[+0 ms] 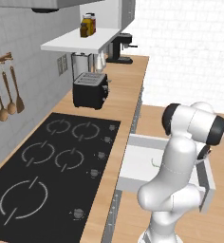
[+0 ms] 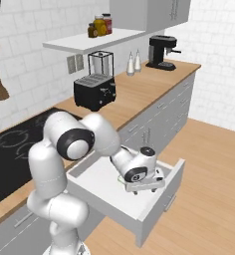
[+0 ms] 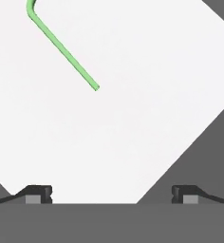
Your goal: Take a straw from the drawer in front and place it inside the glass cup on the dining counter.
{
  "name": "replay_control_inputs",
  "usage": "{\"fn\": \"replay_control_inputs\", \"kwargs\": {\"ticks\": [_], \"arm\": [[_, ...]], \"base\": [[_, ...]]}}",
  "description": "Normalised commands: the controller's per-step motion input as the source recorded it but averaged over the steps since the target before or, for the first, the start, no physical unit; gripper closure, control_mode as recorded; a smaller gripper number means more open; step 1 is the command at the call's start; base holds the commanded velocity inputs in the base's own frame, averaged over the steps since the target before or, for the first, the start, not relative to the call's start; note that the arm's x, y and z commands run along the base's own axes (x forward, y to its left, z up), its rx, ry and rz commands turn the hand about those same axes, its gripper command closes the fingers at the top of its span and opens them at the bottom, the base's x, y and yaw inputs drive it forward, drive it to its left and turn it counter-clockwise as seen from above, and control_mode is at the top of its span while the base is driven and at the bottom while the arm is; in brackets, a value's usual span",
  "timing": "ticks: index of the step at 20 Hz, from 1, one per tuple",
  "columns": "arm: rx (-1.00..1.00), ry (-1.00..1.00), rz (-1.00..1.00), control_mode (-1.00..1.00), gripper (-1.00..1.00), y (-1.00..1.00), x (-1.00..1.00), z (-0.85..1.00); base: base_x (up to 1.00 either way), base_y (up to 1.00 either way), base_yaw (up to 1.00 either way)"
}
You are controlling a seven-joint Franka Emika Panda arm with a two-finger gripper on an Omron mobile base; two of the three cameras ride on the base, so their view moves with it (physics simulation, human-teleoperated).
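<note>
One straw (image 3: 61, 47) cut off at frame top, seemingly bent | pincer (image 3: 112, 194) spread wide, empty | drawer (image 2: 162, 196) out

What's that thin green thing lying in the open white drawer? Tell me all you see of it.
It is a thin bright green straw, plastic-looking, straight along most of its length with a bend near one end. It lies flat on the white floor of the pulled-out drawer, touching nothing else. The open gripper hovers above, apart from it.

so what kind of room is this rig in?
A rendered home kitchen, by the look of it: a black cooktop set in a wooden counter, a black toaster and a coffee machine by the tiled wall, grey cabinets beneath.
</note>
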Motion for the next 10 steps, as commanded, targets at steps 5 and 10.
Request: {"fn": "replay_control_inputs", "kwargs": {"ticks": [5, 10], "arm": [[0.0, -0.04, -0.01, -1.0, -1.0, -0.46, -0.17, 0.0], [-0.04, -0.09, -0.09, -1.0, -1.0, -0.11, -0.01, 0.0]], "base": [[0.0, 0.0, 0.0], [0.0, 0.0, 0.0]]}}
